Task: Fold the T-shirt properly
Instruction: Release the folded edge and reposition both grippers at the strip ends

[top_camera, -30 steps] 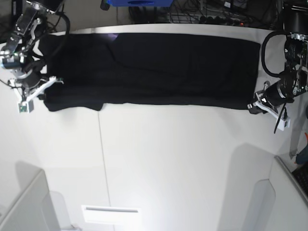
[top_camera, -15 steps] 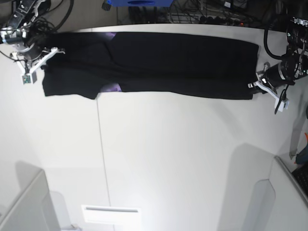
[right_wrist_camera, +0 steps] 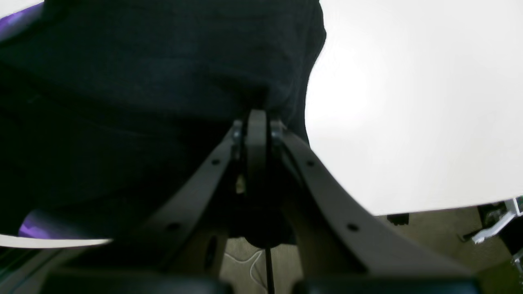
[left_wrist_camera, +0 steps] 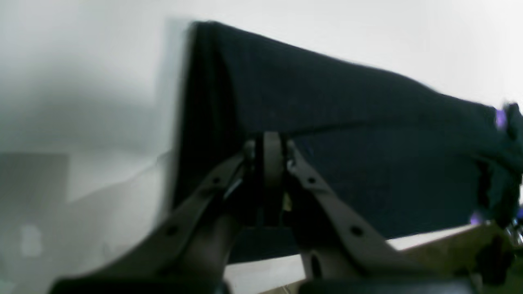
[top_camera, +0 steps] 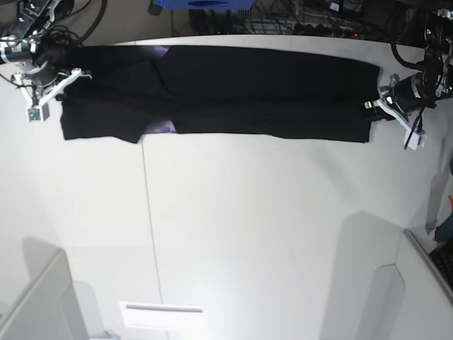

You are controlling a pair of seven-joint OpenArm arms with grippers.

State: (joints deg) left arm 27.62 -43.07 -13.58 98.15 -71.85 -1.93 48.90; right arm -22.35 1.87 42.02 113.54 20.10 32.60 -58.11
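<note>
No text, label or number can be read anywhere.

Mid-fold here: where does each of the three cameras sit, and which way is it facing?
Base: high overhead, looking down on the white table and the stretched T-shirt; both arms show at its ends.
Left wrist: behind the left gripper, facing along the shirt; shut jaws pinch the cloth.
Right wrist: behind the right gripper, facing its pinched shirt end.
Shared: all show the black shirt and purple print patches.
</note>
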